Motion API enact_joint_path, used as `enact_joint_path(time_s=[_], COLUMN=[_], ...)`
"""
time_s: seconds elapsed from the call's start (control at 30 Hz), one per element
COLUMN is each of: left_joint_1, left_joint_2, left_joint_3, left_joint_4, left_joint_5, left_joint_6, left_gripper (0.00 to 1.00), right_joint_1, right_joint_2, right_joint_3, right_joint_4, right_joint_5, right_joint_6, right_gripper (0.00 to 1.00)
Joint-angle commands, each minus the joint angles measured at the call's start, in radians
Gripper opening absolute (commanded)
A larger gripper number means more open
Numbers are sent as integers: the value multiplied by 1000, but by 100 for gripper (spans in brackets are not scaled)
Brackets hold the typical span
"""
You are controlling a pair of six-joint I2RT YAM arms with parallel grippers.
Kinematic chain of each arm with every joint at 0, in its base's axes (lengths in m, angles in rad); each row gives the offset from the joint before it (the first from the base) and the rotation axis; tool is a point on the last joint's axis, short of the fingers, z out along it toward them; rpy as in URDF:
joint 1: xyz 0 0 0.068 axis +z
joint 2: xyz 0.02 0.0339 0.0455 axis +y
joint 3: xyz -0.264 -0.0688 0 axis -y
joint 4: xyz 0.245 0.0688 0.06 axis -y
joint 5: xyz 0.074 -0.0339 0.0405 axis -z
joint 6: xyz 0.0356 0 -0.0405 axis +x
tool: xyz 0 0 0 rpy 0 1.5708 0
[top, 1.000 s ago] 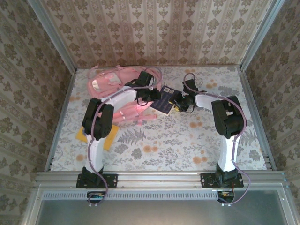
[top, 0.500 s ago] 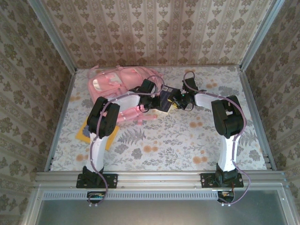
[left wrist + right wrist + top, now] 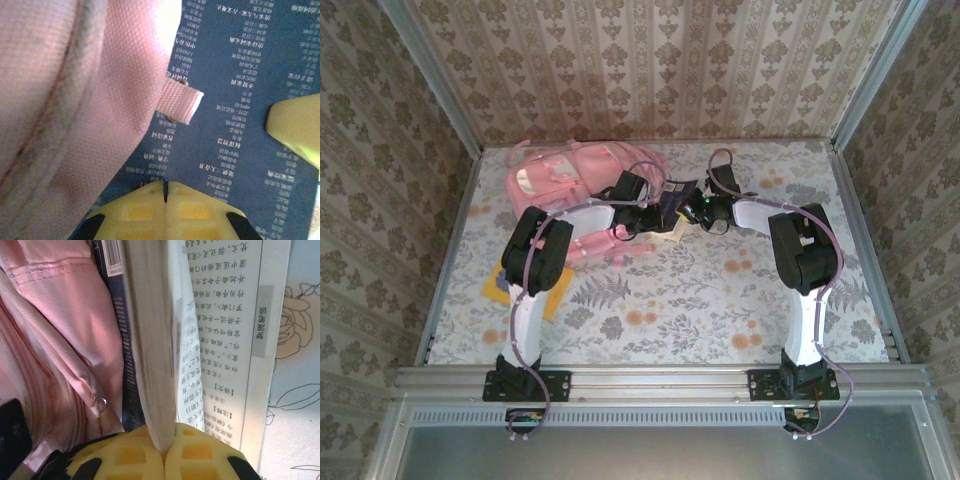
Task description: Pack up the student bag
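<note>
The student bag (image 3: 560, 175) is a big pink backpack lying at the back left, and its fabric (image 3: 75, 100) and a strap tab (image 3: 180, 102) rise close on the left. A dark blue book (image 3: 675, 205) lies against the bag's right side. My right gripper (image 3: 164, 447) is shut on a thick sheaf of the book's pages (image 3: 150, 340), while a white printed page (image 3: 220, 340) hangs open to the right. My left gripper (image 3: 166, 187) is shut, nothing visible between its fingers, with the blue cover (image 3: 240, 125) just beyond its tips. In the top view both grippers (image 3: 655, 215) (image 3: 692, 210) meet at the book.
A flat yellow item (image 3: 495, 285) lies on the floral tablecloth (image 3: 720, 290) beside the left arm's elbow. Patterned walls close in the table at the back and both sides. The bag's zipper ring (image 3: 101, 403) hangs near the right gripper.
The right gripper has closed on the book's pages and the left gripper has closed too. The left wrist moved toward the book, and the bag stayed in much the same place at the back.
</note>
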Motion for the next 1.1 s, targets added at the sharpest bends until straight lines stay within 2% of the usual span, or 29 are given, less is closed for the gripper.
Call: enact_joint_path(time_s=[0.0, 0.1, 0.17, 0.37, 0.53, 0.7, 0.9, 1.07], left_joint_1=[37, 50, 52, 49, 50, 49, 40, 16], left_joint_2=[-84, -179, -243, -441, -537, -579, -534, -470], left_joint_3=[-60, -78, -101, -247, -380, -527, -631, -675], left_joint_4=[-86, -109, -116, -110, -90, 30, 190, 359], left_joint_5=[31, 73, 99, 93, 86, 156, 222, 266], left_joint_6=[-54, -46, -40, -61, -89, -190, -311, -414], left_gripper=[9, 31, 41, 56, 62, 69, 74, 73], right_joint_1=[18, 18, 17, 18, 16, 15, 9, -5], right_joint_2=[-20, -69, -115, -283, -438, -545, -624, -596], right_joint_3=[-28, -84, -135, -317, -477, -591, -704, -778], right_joint_4=[-5, -12, -2, 38, 132, 222, 350, 527], right_joint_5=[10, 13, 9, -50, -114, -177, -220, -275], right_joint_6=[-43, -67, -78, -107, -97, -63, -2, 90], right_gripper=[0, 0, 0, 0, 0, 0, 0, 0])
